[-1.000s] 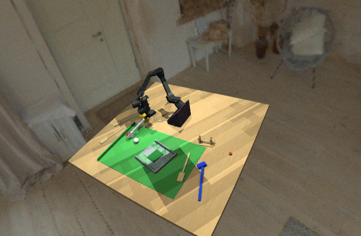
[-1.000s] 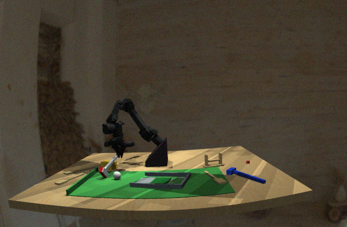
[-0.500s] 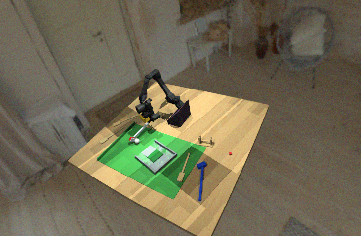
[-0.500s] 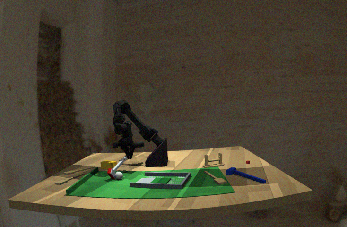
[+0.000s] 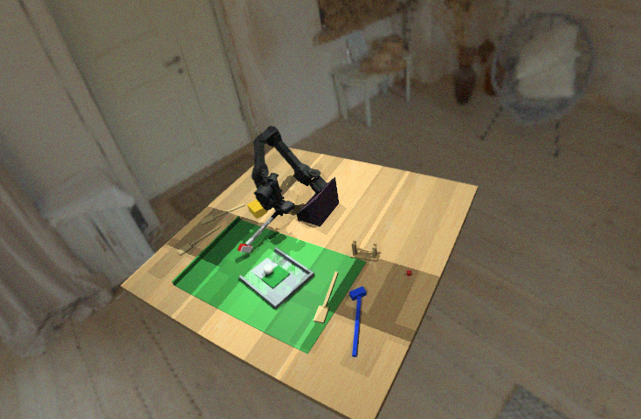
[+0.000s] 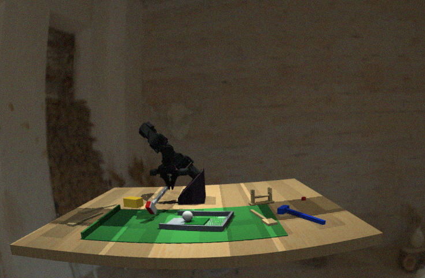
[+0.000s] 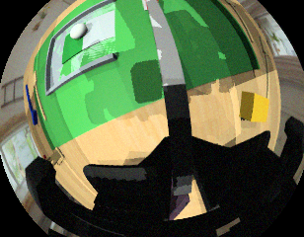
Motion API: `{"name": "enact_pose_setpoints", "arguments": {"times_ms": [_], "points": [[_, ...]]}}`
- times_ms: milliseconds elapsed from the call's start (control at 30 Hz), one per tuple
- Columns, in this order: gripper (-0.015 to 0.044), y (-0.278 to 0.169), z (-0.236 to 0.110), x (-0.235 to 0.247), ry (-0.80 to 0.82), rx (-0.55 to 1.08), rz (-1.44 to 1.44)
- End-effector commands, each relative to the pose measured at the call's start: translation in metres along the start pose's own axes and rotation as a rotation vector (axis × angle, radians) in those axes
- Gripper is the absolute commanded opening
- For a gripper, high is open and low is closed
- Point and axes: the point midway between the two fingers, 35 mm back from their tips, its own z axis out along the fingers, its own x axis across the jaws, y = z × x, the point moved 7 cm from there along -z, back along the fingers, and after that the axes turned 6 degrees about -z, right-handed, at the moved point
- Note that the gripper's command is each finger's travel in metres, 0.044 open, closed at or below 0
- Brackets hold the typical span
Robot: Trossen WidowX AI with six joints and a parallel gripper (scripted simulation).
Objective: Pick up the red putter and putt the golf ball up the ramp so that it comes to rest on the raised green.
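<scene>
We see the hand [image 5: 280,211] pinching the red putter [image 5: 254,236] near the mat's back edge, the golf ball [image 5: 267,268] on the raised green [image 5: 276,276], a yellow block [image 5: 256,208] close by.

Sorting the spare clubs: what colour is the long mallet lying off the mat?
Blue, clearest in the top view.

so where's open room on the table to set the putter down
Free wood along the near edge of the table, and behind the stand toward the far right corner. Crowded: the mat around the green, and by the blue putter.
</scene>
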Motion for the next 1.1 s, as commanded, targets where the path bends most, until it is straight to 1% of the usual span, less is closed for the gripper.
{"name": "enact_pose_setpoints", "arguments": {"times_ms": [0, 100, 167, 200, 1067], "points": [[0.0, 0.002, -0.02, 0.001, 0.004, -0.011, 0.007], [0.0, 0.001, -0.035, 0.0, 0.001, -0.01, 0.007], [0.0, 0.0, -0.039, 0.0, 0.0, -0.01, 0.007], [0.0, 0.0, -0.029, 0.0, 0.0, -0.006, 0.0], [0.0, 0.0, -0.029, 0.0, 0.0, -0.006, 0.0]]}}
